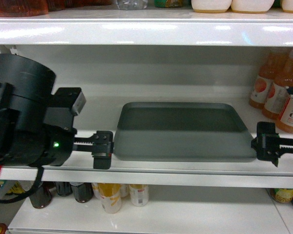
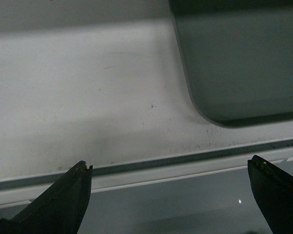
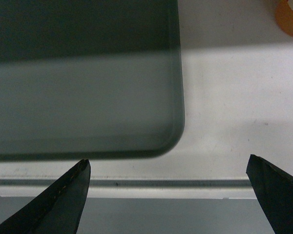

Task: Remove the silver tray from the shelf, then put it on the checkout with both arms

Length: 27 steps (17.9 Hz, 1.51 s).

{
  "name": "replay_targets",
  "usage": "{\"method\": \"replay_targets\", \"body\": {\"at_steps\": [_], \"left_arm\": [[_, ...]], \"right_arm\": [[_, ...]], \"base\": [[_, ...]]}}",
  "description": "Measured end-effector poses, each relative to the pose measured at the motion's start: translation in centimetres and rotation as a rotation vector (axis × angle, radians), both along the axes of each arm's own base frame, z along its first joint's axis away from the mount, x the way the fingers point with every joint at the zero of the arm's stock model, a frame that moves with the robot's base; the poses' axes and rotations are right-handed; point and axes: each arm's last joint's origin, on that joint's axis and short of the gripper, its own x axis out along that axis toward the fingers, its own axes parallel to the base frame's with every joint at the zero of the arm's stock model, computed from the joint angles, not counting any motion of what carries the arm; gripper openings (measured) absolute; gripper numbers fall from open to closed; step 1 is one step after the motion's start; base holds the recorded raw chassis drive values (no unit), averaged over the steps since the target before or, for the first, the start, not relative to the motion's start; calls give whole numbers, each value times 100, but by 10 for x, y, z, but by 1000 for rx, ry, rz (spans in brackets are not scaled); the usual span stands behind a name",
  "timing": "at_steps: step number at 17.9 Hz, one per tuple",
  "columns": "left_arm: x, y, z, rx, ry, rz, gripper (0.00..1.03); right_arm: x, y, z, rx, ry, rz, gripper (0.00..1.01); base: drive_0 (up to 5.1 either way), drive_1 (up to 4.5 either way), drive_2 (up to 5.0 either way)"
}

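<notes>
The silver tray (image 1: 180, 131) lies flat on the white shelf (image 1: 185, 168), its front rim near the shelf lip. My left gripper (image 1: 104, 150) hovers just off the tray's left front corner, and my right gripper (image 1: 264, 144) sits just off the right front corner. In the left wrist view the left gripper (image 2: 170, 165) is open over the shelf lip, with the tray's corner (image 2: 244, 63) ahead to the right. In the right wrist view the right gripper (image 3: 168, 163) is open too, and the tray (image 3: 83, 83) lies ahead to the left. Neither gripper touches the tray. The checkout is out of view.
Orange drink bottles (image 1: 273, 85) stand on the shelf right of the tray, close to my right gripper; one shows as an orange bottle (image 3: 290, 17) in the right wrist view. An upper shelf board (image 1: 146, 31) hangs overhead. Bottles (image 1: 110, 195) line the lower shelf.
</notes>
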Motion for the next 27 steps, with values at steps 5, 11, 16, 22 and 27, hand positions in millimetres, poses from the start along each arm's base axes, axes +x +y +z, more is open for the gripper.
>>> {"method": "replay_targets", "body": {"at_steps": [5,11,16,22,27], "left_arm": [[56,-28,-19,0,47,32,98],[75,-33,-34,11,97,73,98],[75,-36,-39,5,140,66,78],[63,-29,-43,-83,170,123,11],[38,-20,-37,-119,133,168,3]], "right_arm": [[61,-8,-28,-23,84,-45,98],[96,-6,-49,-18,149,-41,98],[101,-3,-50,-41,193,-34,64],[87,1,-56,-50,130,-28,3],[58,4,-52,-35,125,-33,3]], "base": [[0,0,0],[0,0,0],[0,0,0],[0,0,0],[0,0,0]]}}
